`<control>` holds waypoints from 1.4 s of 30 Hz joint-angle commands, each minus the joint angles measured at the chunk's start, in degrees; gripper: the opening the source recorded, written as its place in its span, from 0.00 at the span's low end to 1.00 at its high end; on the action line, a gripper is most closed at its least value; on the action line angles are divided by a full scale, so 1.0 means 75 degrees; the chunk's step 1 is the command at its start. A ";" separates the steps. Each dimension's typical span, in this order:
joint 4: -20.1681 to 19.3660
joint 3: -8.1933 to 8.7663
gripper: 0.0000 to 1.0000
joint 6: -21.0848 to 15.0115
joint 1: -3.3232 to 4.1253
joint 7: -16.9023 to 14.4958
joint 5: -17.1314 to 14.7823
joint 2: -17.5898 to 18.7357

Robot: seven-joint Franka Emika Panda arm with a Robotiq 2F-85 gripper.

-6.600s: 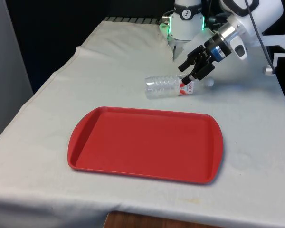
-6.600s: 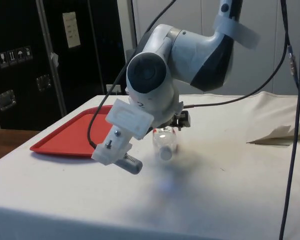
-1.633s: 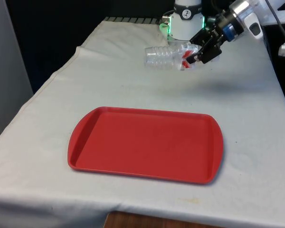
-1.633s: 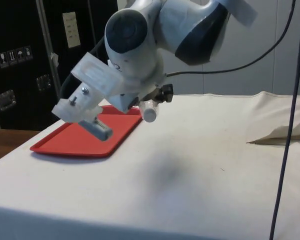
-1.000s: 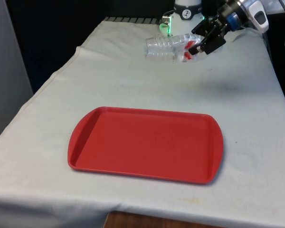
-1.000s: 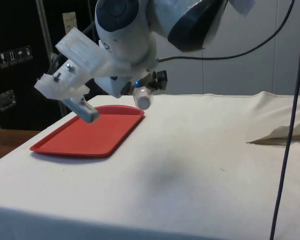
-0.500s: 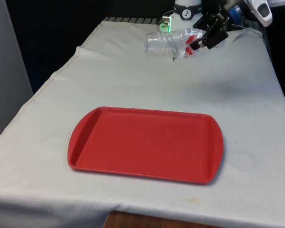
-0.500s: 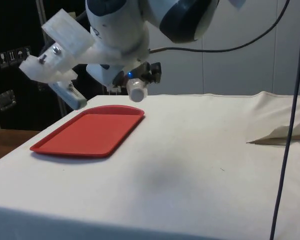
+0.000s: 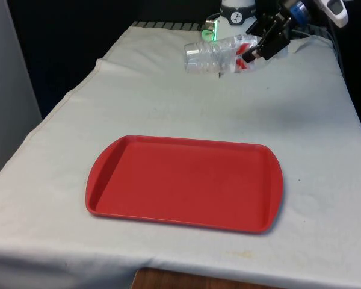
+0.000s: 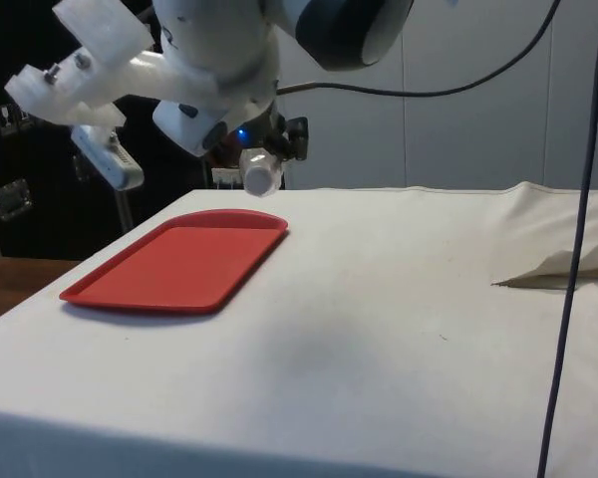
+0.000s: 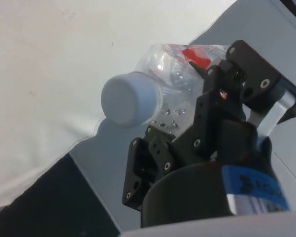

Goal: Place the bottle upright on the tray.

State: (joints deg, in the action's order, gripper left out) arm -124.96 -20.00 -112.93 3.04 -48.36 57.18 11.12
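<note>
A clear plastic bottle with a red label and a white cap hangs on its side in the air over the far end of the table. My gripper is shut on the bottle near its neck end. In the side view the bottle's cap points toward the camera, just under the wrist. The red tray lies flat and bare on the white cloth in the near middle of the table, well in front of the bottle. In the side view the tray sits to the left below the arm.
The white cloth covers the whole table, with a raised fold at the side view's right. A dark cabinet stands behind the tray side. A cable hangs down at the side view's right.
The gripper has carried the bottle higher and a little toward the tray over the last few seconds, still lying sideways. The tray has not moved.
</note>
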 commanded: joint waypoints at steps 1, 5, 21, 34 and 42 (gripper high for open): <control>0.0046 0.0015 0.00 -0.0130 -0.0046 -0.0092 -0.0122 -0.0008; 0.0092 0.0053 0.00 -0.0222 -0.0061 -0.0138 -0.0229 -0.0008; 0.0298 0.0252 0.00 -0.0848 -0.0191 -0.0298 -0.0756 0.0076; 0.0443 0.0474 0.00 -0.1528 -0.0252 -0.0313 -0.1123 0.0237; 0.0481 0.0626 0.00 -0.1917 -0.0275 -0.0367 -0.1367 0.0298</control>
State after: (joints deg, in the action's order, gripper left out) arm -121.52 -15.24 -126.62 1.32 -50.53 47.50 13.24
